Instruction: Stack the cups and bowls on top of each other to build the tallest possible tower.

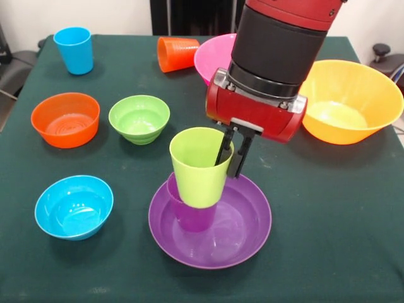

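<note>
No readable text or logos on anything. All items are smooth glossy plastic on a dark green cloth surface (315, 240). The gripper (231, 153) hangs from the red and black arm (278, 50), its black fingers (242, 158) pinching the right rim of the lime green cup (199, 167), one finger inside and one outside. That cup is held upright in the air, partly in front of the purple cup (189, 214), which stands in the wide shallow purple bowl (246, 233) near the front centre. Left side: small blue bowl (74, 206) at front, small orange bowl (65, 119) behind it with concentric ridges on its floor, small green bowl (139, 118) just beside the orange one. Blue cup (74, 50) upright at the far left. Orange cup (177, 53), ribbed, lies on its side at the far edge, touching or just beside the large pink bowl (214, 57), which the arm partly hides. Large yellow bowl (350, 101) at right, well apart from the purple one.
</note>
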### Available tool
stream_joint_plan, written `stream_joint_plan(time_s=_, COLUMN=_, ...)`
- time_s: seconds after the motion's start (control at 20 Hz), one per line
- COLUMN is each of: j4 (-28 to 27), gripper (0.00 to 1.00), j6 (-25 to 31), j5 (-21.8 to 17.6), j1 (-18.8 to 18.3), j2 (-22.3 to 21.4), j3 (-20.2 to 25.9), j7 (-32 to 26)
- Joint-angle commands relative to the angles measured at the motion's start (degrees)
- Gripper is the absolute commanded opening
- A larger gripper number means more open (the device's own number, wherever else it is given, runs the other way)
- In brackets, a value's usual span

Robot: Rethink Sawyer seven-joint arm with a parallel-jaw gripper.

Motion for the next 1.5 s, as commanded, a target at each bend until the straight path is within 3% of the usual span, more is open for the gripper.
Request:
stream_joint_plan(time_s=0.05, j4=-3.69, gripper=0.00, j6=10.12, j5=1.52, j1=1.28, j2=0.04, j3=1.87, j7=4.33)
stream_joint_plan(time_s=0.85, j4=-12.61, gripper=0.00, j6=13.41, j5=3.18, j1=3.72, j2=5.56, j3=-0.80, j7=8.18)
stream_joint_plan(time_s=1.5, j4=-16.46, gripper=0.00, j6=12.90, j5=5.34, j1=4.73, j2=9.16, j3=-3.22, j7=9.28)
